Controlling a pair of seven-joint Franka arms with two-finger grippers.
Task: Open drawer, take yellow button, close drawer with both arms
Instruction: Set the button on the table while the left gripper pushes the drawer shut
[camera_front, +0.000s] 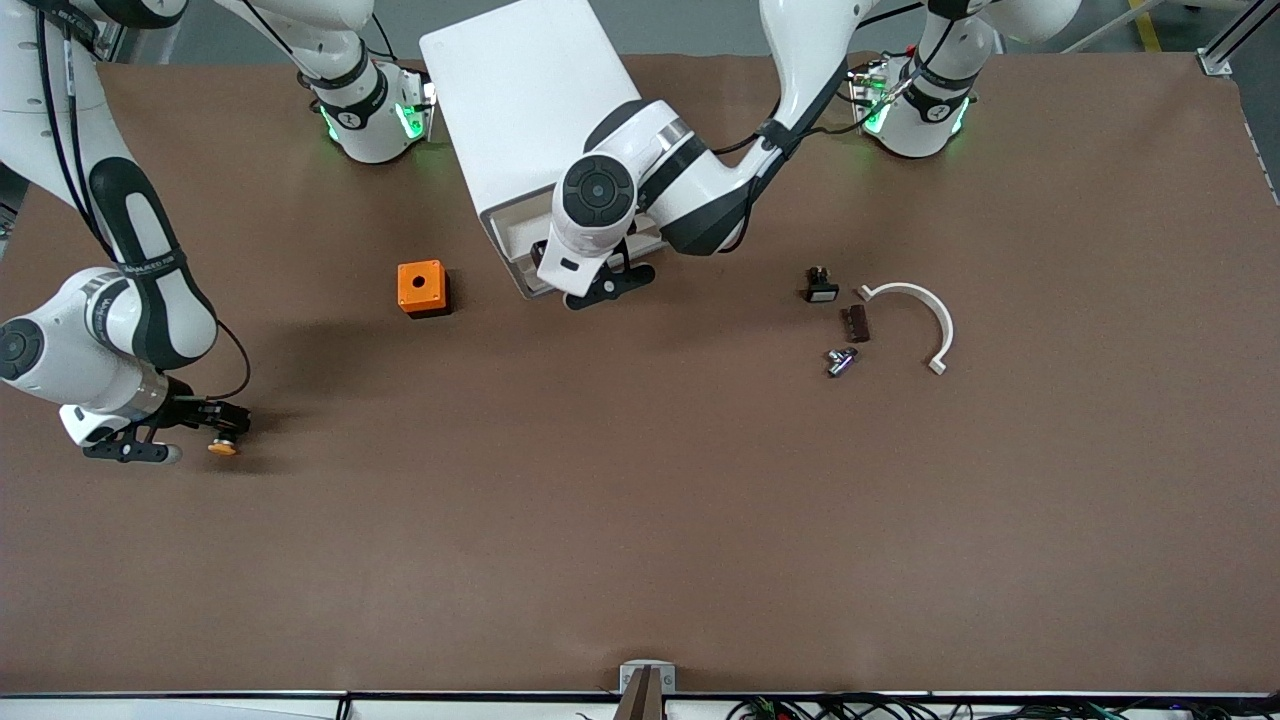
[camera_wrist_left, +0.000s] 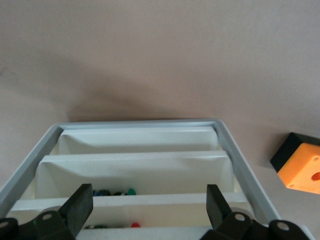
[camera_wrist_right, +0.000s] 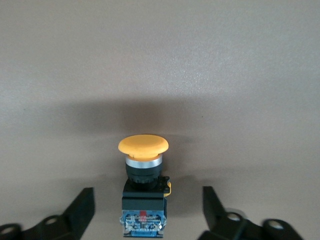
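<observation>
The button (camera_wrist_right: 144, 182) lies on its side on the brown table, with an orange-yellow cap and a black-and-blue body. My right gripper (camera_wrist_right: 148, 212) is open around the button's body, its fingers apart from it on both sides. In the front view the button (camera_front: 222, 447) and the right gripper (camera_front: 205, 437) are near the right arm's end of the table. The white cabinet (camera_front: 520, 110) has its drawer (camera_front: 515, 255) pulled open. My left gripper (camera_front: 608, 287) is open and empty over the drawer's front edge. The drawer (camera_wrist_left: 135, 140) shows white dividers and a few small coloured parts.
An orange cube box with a round hole (camera_front: 422, 287) stands beside the drawer toward the right arm's end and shows in the left wrist view (camera_wrist_left: 300, 167). A small black part with a white face (camera_front: 820, 287), a brown piece (camera_front: 855, 322), a metal piece (camera_front: 840, 360) and a white curved piece (camera_front: 925, 310) lie toward the left arm's end.
</observation>
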